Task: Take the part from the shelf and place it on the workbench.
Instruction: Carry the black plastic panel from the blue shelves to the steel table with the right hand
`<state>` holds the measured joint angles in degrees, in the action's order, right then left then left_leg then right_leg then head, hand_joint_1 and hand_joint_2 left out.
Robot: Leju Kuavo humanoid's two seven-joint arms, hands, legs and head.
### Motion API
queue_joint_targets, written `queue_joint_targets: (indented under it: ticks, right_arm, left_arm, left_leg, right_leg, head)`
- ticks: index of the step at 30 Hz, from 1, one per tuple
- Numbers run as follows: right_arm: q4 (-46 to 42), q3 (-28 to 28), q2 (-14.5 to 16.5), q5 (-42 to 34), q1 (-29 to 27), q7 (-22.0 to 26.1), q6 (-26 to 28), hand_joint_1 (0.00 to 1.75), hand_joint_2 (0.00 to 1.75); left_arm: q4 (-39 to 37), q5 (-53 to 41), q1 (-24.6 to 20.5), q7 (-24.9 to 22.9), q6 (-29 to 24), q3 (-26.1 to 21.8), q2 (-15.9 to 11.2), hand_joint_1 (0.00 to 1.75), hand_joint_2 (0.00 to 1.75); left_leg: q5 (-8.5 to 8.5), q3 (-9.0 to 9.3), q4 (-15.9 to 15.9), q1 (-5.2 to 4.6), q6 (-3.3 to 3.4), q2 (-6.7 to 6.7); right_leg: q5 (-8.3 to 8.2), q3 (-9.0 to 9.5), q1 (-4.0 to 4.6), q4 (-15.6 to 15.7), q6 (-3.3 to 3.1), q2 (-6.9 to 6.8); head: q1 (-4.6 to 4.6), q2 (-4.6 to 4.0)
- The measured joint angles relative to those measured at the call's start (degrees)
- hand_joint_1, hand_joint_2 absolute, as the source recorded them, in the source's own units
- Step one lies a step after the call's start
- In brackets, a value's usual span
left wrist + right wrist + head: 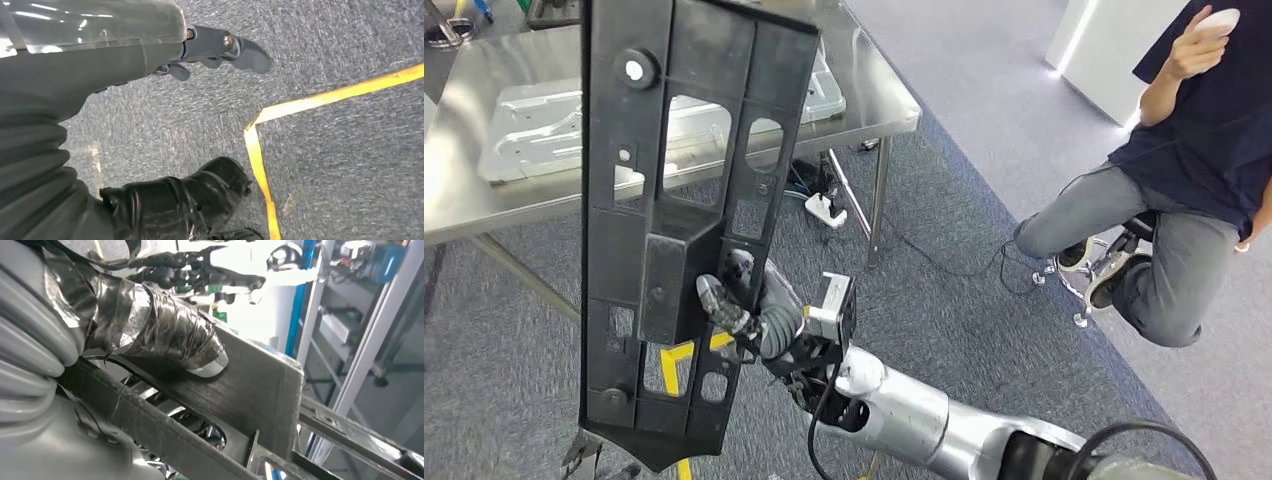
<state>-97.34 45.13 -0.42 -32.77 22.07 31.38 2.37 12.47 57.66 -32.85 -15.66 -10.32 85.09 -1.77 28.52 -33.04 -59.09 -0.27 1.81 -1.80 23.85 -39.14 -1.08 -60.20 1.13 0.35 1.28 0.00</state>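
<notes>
The robot's right hand (749,315) grips a long black moulded-plastic panel (679,200) — fingers (719,305) clamped on its lower half, panel upright before the steel workbench (864,95); left hand (220,47) hangs, fingers loosely apart, holding nothing.

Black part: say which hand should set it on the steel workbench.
Right. The right hand already grips the black part, held upright near the workbench. The left hand hangs over the carpet, holding nothing.

Grey carpet (984,330), yellow floor tape (320,100), seated person (1184,200)
</notes>
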Motion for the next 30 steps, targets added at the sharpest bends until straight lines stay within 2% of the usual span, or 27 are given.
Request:
queue_joint_targets:
  ticks: [3, 4, 6, 7, 8, 9, 10, 11, 13, 14, 15, 16, 18, 20, 21, 23, 24, 25, 26, 27, 28, 29, 30]
  right_arm:
    - [0.1, -0.1, 0.1, 0.0, 0.1, 0.1, -0.2, 1.75, 1.75]
    - [0.1, -0.1, 0.1, 0.0, 0.2, 0.2, -0.3, 1.75, 1.75]
    - [0.1, -0.1, 0.1, 0.0, 0.2, 0.2, -0.4, 1.75, 1.75]
    - [0.1, -0.1, 0.1, 0.0, 0.2, 0.3, -0.5, 1.75, 1.75]
    - [0.1, -0.1, 0.1, 0.0, 0.2, 0.3, -0.5, 1.75, 1.75]
    - [0.1, -0.1, 0.1, 0.0, 0.2, 0.3, -0.5, 1.75, 1.75]
    - [0.1, -0.1, 0.1, 0.0, 0.2, 0.3, -0.5, 1.75, 1.75]
    - [0.1, -0.1, 0.1, 0.0, 0.2, 0.3, -0.5, 1.75, 1.75]
    - [0.1, -0.1, 0.1, 0.0, 0.2, 0.3, -0.5, 1.75, 1.75]
    - [0.2, -0.1, 0.1, -0.1, 0.3, 0.3, -0.6, 1.75, 1.75]
    - [0.2, -0.1, 0.1, -0.1, 0.3, 0.3, -0.7, 1.75, 1.75]
    - [0.3, -0.1, 0.1, -0.1, 0.3, 0.3, -0.8, 1.75, 1.75]
    - [0.3, -0.1, 0.1, -0.2, 0.4, 0.3, -0.9, 1.75, 1.75]
    - [0.2, -0.1, 0.1, -0.2, 0.6, 0.4, -0.9, 1.75, 1.75]
    - [0.2, -0.1, 0.1, -0.2, 0.6, 0.4, -0.9, 1.75, 1.75]
    - [0.3, -0.1, 0.1, -0.2, 0.6, 0.4, -0.9, 1.75, 1.75]
    - [0.4, -0.1, 0.0, -0.2, 0.5, 0.4, -0.9, 1.75, 1.75]
    - [0.5, -0.1, 0.0, -0.2, 0.4, 0.4, -0.9, 1.75, 1.75]
    - [0.5, -0.1, 0.0, -0.2, 0.4, 0.4, -0.9, 1.75, 1.75]
    - [0.6, -0.1, 0.0, -0.2, 0.4, 0.4, -0.9, 1.75, 1.75]
    - [0.6, -0.1, 0.0, -0.2, 0.5, 0.4, -0.9, 1.75, 1.75]
    - [0.6, -0.1, 0.0, -0.2, 0.5, 0.4, -0.9, 1.75, 1.75]
    - [0.7, -0.1, 0.0, -0.2, 0.5, 0.4, -0.9, 1.75, 1.75]
  left_arm:
    - [0.0, -0.1, 0.0, -0.1, 0.1, 0.0, -0.1, 0.00, 1.75]
    - [0.0, -0.1, -0.1, -0.1, 0.2, 0.0, 0.0, 0.00, 1.75]
    - [0.0, -0.2, -0.1, -0.1, 0.2, 0.0, 0.0, 0.00, 1.75]
    - [0.0, -0.2, 0.0, -0.1, 0.2, 0.0, 0.0, 0.00, 1.75]
    - [0.0, -0.2, 0.1, -0.1, 0.2, 0.0, 0.0, 0.00, 1.75]
    - [0.0, -0.2, 0.2, -0.1, 0.2, 0.0, 0.0, 0.00, 1.75]
    - [0.0, -0.2, 0.3, -0.1, 0.2, 0.0, 0.0, 0.00, 1.75]
    - [0.0, -0.1, 0.2, -0.1, 0.2, 0.0, -0.1, 0.00, 1.75]
    - [0.0, -0.1, 0.2, -0.1, 0.2, 0.0, -0.2, 0.00, 1.75]
    - [0.0, -0.1, 0.2, -0.1, 0.2, 0.0, -0.2, 0.00, 1.75]
    - [0.0, -0.1, 0.2, -0.2, 0.2, 0.0, -0.2, 0.00, 1.75]
    - [0.0, 0.0, 0.1, -0.2, 0.2, 0.0, -0.2, 0.00, 1.75]
    - [0.0, 0.0, 0.1, -0.3, 0.2, 0.0, -0.2, 0.00, 1.75]
    - [0.0, 0.0, -0.1, -0.3, 0.2, 0.0, -0.2, 0.00, 1.75]
    - [0.0, 0.0, -0.2, -0.3, 0.2, 0.0, -0.2, 0.00, 1.75]
    - [0.0, 0.0, -0.2, -0.3, 0.2, 0.0, -0.3, 0.00, 1.75]
    - [0.0, 0.0, -0.1, -0.3, 0.3, 0.0, -0.3, 0.00, 1.75]
    - [0.0, 0.0, -0.1, -0.3, 0.3, 0.0, -0.3, 0.00, 1.75]
    - [0.0, 0.0, 0.0, -0.3, 0.3, 0.0, -0.2, 0.00, 1.75]
    - [0.0, 0.0, 0.0, -0.3, 0.3, 0.0, -0.2, 0.00, 1.75]
    - [0.0, 0.0, 0.0, -0.2, 0.3, 0.0, -0.1, 0.00, 1.75]
    - [0.0, 0.0, -0.1, -0.2, 0.3, 0.0, -0.1, 0.00, 1.75]
    - [0.0, 0.1, -0.1, -0.2, 0.3, 0.0, -0.1, 0.00, 1.75]
  left_leg:
    - [0.11, -0.23, -1.4, 0.19, -0.75, 0.33]
    - [0.21, -1.30, -3.5, 0.29, -1.02, 0.58]
    - [1.51, -5.22, -9.9, 0.56, -1.62, 1.05]
    - [2.81, -7.67, -13.2, 0.70, -1.89, 1.16]
    - [3.94, -9.63, -15.1, 0.79, -2.05, 1.23]
    - [4.37, -10.88, -15.5, 0.82, -2.10, 1.26]
    - [3.49, -11.21, -13.9, 0.82, -2.04, 1.29]
    - [1.36, -10.72, -10.8, 0.81, -1.88, 1.32]
    - [-4.53, -8.94, -3.7, 0.57, -1.46, 1.46]
    - [-6.40, -8.31, -1.5, 0.32, -1.19, 1.48]
    - [-7.44, -8.04, -0.5, 0.08, -0.94, 1.47]
    - [-7.45, -8.00, -0.3, -0.15, -0.72, 1.41]
    - [-7.56, -7.22, 0.3, 0.00, -0.28, 1.28]
    - [-7.21, -5.89, 1.2, 0.24, 0.40, 1.25]
    - [-6.88, -5.30, 1.4, 0.25, 0.76, 1.26]
    - [-6.11, -4.54, 1.5, 0.07, 1.29, 1.23]
    - [-5.69, -4.20, 1.4, -0.02, 1.34, 1.13]
    - [-5.27, -3.85, 1.3, -0.07, 1.34, 1.00]
    - [-4.78, -3.43, 1.0, -0.09, 1.29, 0.85]
    - [-4.18, -2.96, 0.7, -0.09, 1.17, 0.70]
    - [-3.59, -2.60, 0.4, -0.16, 0.98, 0.59]
    - [-3.07, -2.41, 0.0, -0.26, 0.74, 0.50]
    - [-2.71, -2.35, -0.2, -0.32, 0.47, 0.45]
  right_leg:
    - [0.30, 1.25, -0.05, 0.3, -1.30, -0.03]
    - [0.62, 1.95, -0.14, 0.4, -1.61, -0.11]
    - [1.48, 3.28, -0.15, 0.5, -1.99, -0.26]
    - [2.00, 3.91, -0.12, 0.5, -2.08, -0.28]
    - [2.52, 4.54, -0.09, 0.5, -2.10, -0.23]
    - [3.06, 5.21, -0.09, 0.5, -2.08, -0.17]
    - [3.66, 6.02, -0.10, 0.5, -2.00, -0.11]
    - [4.29, 6.87, -0.11, 0.5, -1.88, -0.08]
    - [5.45, 8.27, -0.11, 0.6, -1.45, -0.09]
    - [5.90, 8.61, -0.08, 0.7, -1.13, -0.10]
    - [6.25, 8.81, -0.04, 0.9, -0.77, -0.09]
    - [6.49, 9.03, -0.01, 1.2, -0.39, -0.08]
    - [7.02, 9.52, 0.08, 1.7, 0.26, -0.12]
    - [8.51, 8.62, 0.18, -0.8, 0.54, -0.13]
    - [9.76, 6.79, 0.14, -4.2, 0.53, -0.12]
    - [11.87, 1.55, 0.20, -12.2, 0.54, -0.10]
    - [11.69, -0.80, 0.21, -14.7, 0.57, -0.11]
    - [10.31, -2.05, 0.20, -14.9, 0.58, -0.11]
    - [7.89, -2.14, 0.20, -12.9, 0.54, -0.11]
    - [4.76, -1.33, 0.19, -9.1, 0.42, -0.11]
    - [2.48, -0.07, 0.23, -5.3, 0.26, -0.08]
    - [0.99, 1.09, 0.27, -2.2, 0.09, -0.05]
    - [0.42, 1.81, 0.35, -0.4, -0.06, -0.01]
  head:
    - [0.01, 0.01]
    - [-0.01, 0.01]
    - [-0.01, 0.00]
    - [-0.02, 0.00]
    - [-0.02, 0.00]
    - [-0.02, 0.00]
    - [-0.02, 0.00]
    - [-0.02, 0.00]
    - [-0.02, 0.00]
    - [-0.02, 0.00]
    - [-0.02, 0.00]
    - [-0.02, 0.00]
    - [-0.02, 0.01]
    - [0.09, 0.01]
    - [0.14, 0.01]
    - [0.19, 0.00]
    - [0.20, 0.01]
    - [0.20, 0.00]
    - [0.21, 0.00]
    - [0.21, 0.00]
    - [0.21, 0.00]
    - [0.18, 0.01]
    - [0.16, 0.01]
